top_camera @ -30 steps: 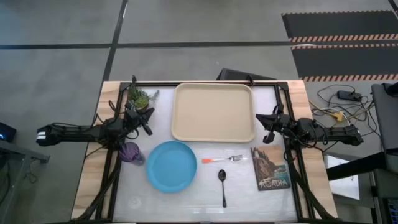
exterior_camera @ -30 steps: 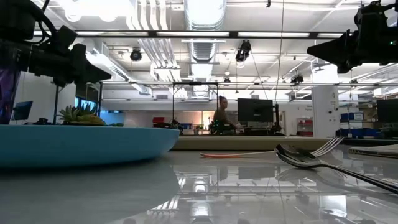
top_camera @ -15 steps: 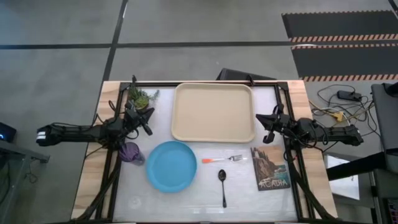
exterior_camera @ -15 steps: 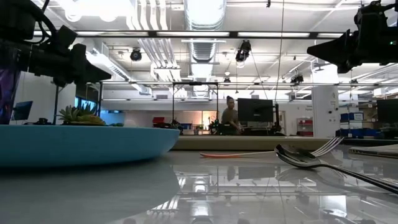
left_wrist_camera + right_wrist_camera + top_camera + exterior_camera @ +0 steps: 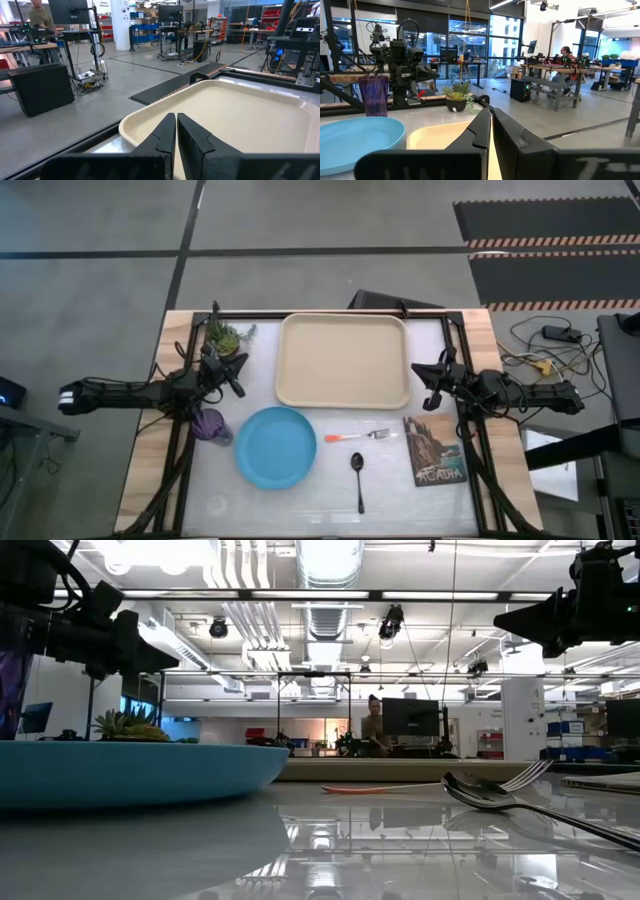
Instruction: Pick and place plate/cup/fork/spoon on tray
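The beige tray [image 5: 343, 360] lies at the table's far middle. The light-blue plate [image 5: 276, 446] lies flat near the front, left of centre. The purple cup [image 5: 210, 425] stands upright left of the plate. The orange-handled fork [image 5: 356, 436] and the dark spoon [image 5: 359, 478] lie right of the plate. My left gripper [image 5: 238, 372] hovers shut and empty left of the tray, above the table. My right gripper [image 5: 424, 383] hovers shut and empty right of the tray. Both wrist views show shut fingers [image 5: 176, 131] [image 5: 491, 125].
A small green potted plant [image 5: 227, 336] stands at the far left. An "ACADIA" book [image 5: 434, 450] lies at the front right. A black frame rail [image 5: 330, 313] runs around the table's edges. A person [image 5: 373, 726] stands far off in the room.
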`<state>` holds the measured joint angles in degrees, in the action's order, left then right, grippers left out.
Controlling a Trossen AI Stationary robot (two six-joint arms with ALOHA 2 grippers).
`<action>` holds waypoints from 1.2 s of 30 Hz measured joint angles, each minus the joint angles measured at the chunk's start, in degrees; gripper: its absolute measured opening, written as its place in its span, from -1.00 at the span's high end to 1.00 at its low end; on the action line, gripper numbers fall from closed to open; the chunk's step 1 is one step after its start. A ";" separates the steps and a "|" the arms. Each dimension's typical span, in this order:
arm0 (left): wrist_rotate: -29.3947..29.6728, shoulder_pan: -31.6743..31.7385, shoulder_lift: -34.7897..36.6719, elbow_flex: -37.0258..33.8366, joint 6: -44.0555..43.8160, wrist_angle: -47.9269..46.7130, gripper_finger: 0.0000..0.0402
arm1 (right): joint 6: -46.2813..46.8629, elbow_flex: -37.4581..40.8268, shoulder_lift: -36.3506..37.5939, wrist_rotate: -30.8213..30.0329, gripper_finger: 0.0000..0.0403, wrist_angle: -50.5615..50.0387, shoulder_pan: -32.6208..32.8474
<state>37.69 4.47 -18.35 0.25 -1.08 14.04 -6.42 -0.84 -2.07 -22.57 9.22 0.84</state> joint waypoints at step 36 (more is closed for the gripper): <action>-10.40 -0.05 -0.18 2.79 -44.04 18.62 1.00 | 4.24 -0.01 0.00 0.02 0.96 15.38 -0.02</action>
<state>27.29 4.43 -18.53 3.04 -45.12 32.66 -2.17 -0.85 -2.07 -22.55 24.60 0.82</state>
